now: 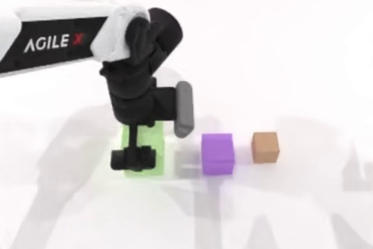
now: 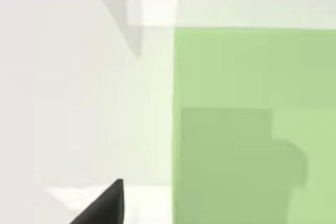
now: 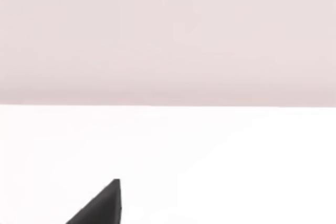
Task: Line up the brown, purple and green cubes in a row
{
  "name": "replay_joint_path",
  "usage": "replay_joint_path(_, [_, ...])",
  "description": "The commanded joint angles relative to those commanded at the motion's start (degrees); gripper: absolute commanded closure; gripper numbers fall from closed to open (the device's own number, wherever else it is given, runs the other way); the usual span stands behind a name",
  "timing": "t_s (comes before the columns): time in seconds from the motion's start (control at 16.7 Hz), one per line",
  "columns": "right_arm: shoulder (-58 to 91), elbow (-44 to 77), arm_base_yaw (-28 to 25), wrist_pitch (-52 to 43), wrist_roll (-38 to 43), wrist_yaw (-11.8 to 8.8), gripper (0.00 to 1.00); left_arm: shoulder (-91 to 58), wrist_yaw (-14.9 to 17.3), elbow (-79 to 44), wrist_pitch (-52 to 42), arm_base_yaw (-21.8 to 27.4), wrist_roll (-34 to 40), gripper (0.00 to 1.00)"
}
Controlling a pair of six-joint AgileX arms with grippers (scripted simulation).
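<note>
Green is filling the lower right of your left wrist view: the green cube point(image 2: 254, 124) is sitting right under the left gripper point(image 1: 133, 158), which is hanging directly over it in the top view. You cannot tell from these pictures whether the jaws are grasping the cube, released around it, or only hovering above, so treat the hold as unconfirmed.

To its right, with a gap of about a cube's width, the purple cube point(image 1: 217, 153) is resting on the worktop point(image 1: 303, 214), and beyond that, a little apart, the brown cube point(image 1: 265, 146) is sitting slightly farther back. The three are already reading as a row, green, purple, brown from left to right.

That is where the risk is lying. If the jaws are letting go unevenly or dragging as they lift, you are likely twisting the green cube or nudging it into the purple one. The grey block point(image 1: 184, 108) on the wrist is also hanging close above that gap.

Your right arm is staying out of the top view, its camera facing bare worktop.
</note>
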State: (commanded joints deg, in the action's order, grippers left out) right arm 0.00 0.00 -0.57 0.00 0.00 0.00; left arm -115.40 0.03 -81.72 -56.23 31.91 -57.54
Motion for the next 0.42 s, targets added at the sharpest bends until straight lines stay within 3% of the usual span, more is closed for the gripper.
replay_joint_path(0.42, [0.00,0.00,0.00,0.00,0.00,0.00,0.00,3.39,0.04,-6.97,-10.42,-0.78,0.21,0.00])
